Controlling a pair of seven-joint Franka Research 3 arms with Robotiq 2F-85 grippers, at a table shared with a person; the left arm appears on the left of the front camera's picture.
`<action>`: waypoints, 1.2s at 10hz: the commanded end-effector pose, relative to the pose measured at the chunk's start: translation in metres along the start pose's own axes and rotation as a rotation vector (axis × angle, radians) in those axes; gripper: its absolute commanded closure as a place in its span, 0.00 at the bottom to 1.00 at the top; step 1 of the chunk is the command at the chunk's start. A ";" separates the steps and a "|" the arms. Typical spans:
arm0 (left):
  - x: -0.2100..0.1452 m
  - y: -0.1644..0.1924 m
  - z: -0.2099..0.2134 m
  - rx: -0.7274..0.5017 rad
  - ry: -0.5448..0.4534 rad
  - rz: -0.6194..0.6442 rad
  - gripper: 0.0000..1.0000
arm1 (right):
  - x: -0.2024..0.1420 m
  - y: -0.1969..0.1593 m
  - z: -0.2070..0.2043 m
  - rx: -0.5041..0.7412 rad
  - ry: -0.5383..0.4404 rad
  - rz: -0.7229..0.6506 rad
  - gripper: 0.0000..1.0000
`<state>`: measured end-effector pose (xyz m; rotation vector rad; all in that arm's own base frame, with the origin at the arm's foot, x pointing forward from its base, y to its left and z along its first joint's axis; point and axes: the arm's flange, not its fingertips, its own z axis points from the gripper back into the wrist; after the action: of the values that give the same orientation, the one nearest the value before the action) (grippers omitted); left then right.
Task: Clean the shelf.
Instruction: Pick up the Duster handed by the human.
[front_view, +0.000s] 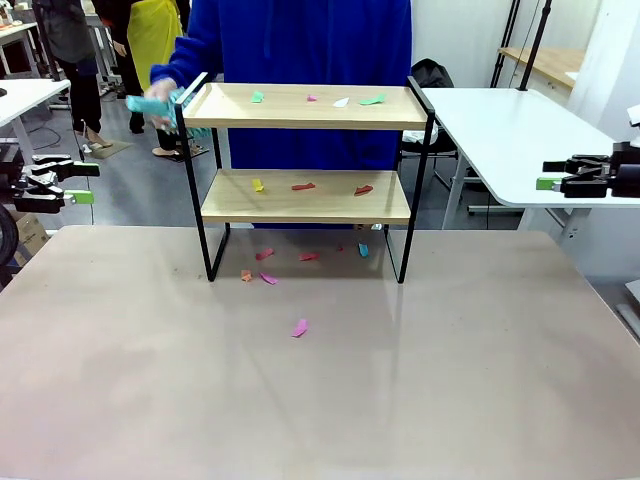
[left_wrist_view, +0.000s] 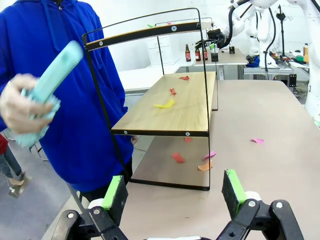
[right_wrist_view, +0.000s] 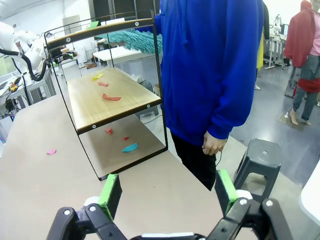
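The shelf (front_view: 300, 120) stands at the middle of the table's back edge, its top and lower wood boards strewn with small paper scraps (front_view: 303, 186). Behind it a person in a blue hoodie holds a teal duster (front_view: 155, 105) at the left end of the top board. The duster (left_wrist_view: 52, 80) sits in the person's hand (left_wrist_view: 20, 105), beside the shelf (left_wrist_view: 185, 115). My left gripper (front_view: 88, 183) hangs open off the table's left side, well clear of the shelf. The right gripper (front_view: 548, 173) is open off the right side. Both wrist views show open, empty fingers (left_wrist_view: 232, 185) (right_wrist_view: 110, 192) facing the shelf (right_wrist_view: 100, 107).
Several coloured scraps (front_view: 300, 328) lie on the beige table (front_view: 300, 410) under and in front of the shelf. A white table (front_view: 500, 130) stands at the back right. A black stool (right_wrist_view: 260, 155) is beside the person. Other people stand in the background.
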<state>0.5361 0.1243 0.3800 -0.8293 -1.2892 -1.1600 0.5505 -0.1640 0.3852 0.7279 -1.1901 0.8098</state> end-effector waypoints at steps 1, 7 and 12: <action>0.002 0.000 0.000 0.000 0.003 0.000 0.00 | 0.001 0.000 -0.001 0.000 -0.002 0.001 0.00; 0.002 0.000 0.000 0.000 0.003 0.000 0.00 | 0.001 0.000 -0.001 0.000 -0.002 0.001 0.00; 0.002 0.000 0.000 0.000 0.003 0.000 0.00 | 0.001 0.000 -0.001 0.000 -0.002 0.001 0.00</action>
<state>0.5361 0.1243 0.3801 -0.8293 -1.2892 -1.1600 0.5505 -0.1640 0.3852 0.7279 -1.1901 0.8098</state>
